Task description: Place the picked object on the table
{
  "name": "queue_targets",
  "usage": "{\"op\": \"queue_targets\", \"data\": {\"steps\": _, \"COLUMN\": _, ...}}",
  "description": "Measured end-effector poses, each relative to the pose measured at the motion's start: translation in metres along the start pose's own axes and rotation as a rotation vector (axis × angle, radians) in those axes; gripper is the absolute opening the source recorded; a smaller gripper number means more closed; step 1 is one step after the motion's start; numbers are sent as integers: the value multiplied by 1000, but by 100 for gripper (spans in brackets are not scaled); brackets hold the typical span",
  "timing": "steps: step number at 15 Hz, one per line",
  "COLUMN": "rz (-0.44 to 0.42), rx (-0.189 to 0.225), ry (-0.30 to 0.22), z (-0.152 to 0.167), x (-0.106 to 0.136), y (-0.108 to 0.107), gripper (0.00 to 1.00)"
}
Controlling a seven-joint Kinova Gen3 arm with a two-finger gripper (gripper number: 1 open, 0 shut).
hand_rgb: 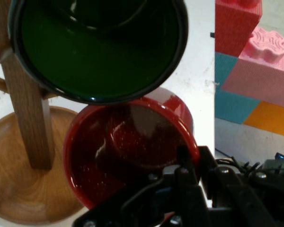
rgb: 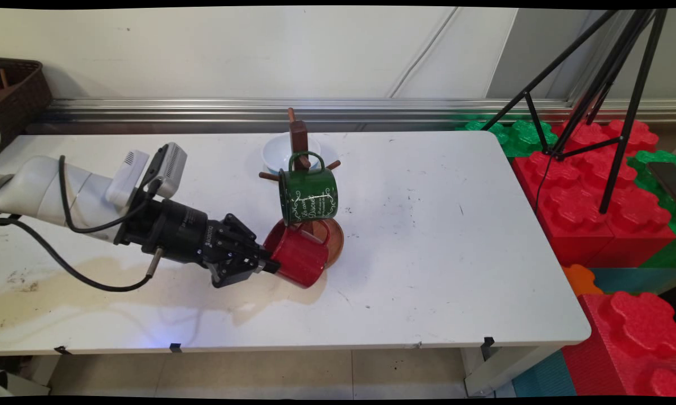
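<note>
Gripping the red mug by its rim, the black gripper stands clamped near the table's middle. The mug is held in the air near the wooden mug tree's base beneath the hanging green mug; steadiness looks essential.

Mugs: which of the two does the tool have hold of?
The red mug, low beside the rack's wooden base; the tool is clamped on its rim. The green mug hangs above on a peg, untouched.

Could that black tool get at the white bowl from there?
Probably not directly: the tool is shut on the red mug, and the rack and green mug stand before the bowl.
</note>
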Motion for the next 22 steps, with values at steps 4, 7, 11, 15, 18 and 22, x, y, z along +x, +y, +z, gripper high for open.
{"op": "queue_targets", "data": {"steps": 4, "rz": -3, "rx": -15, "ry": -3, "z": -6, "x": 2, "y": 3, "gripper": 0}}
{"op": "queue_targets", "data": {"steps": 7, "rz": -6, "rx": -28, "ry": -8, "z": -10, "x": 2, "y": 7, "gripper": 0}}
{"op": "queue_targets", "data": {"steps": 11, "rz": -6, "rx": -34, "ry": -15, "z": -15, "x": 2, "y": 8, "gripper": 0}}
{"op": "queue_targets", "data": {"steps": 15, "rz": 11, "rx": -32, "ry": -33, "z": -22, "x": 3, "y": 6, "gripper": 0}}
{"op": "queue_targets", "data": {"steps": 18, "rz": 32, "rx": -33, "ry": -51, "z": -27, "x": 3, "y": 3, "gripper": 0}}
{"op": "queue_targets", "data": {"steps": 22, "rz": 61, "rx": -37, "ry": -84, "z": -36, "x": 2, "y": -2, "gripper": 0}}
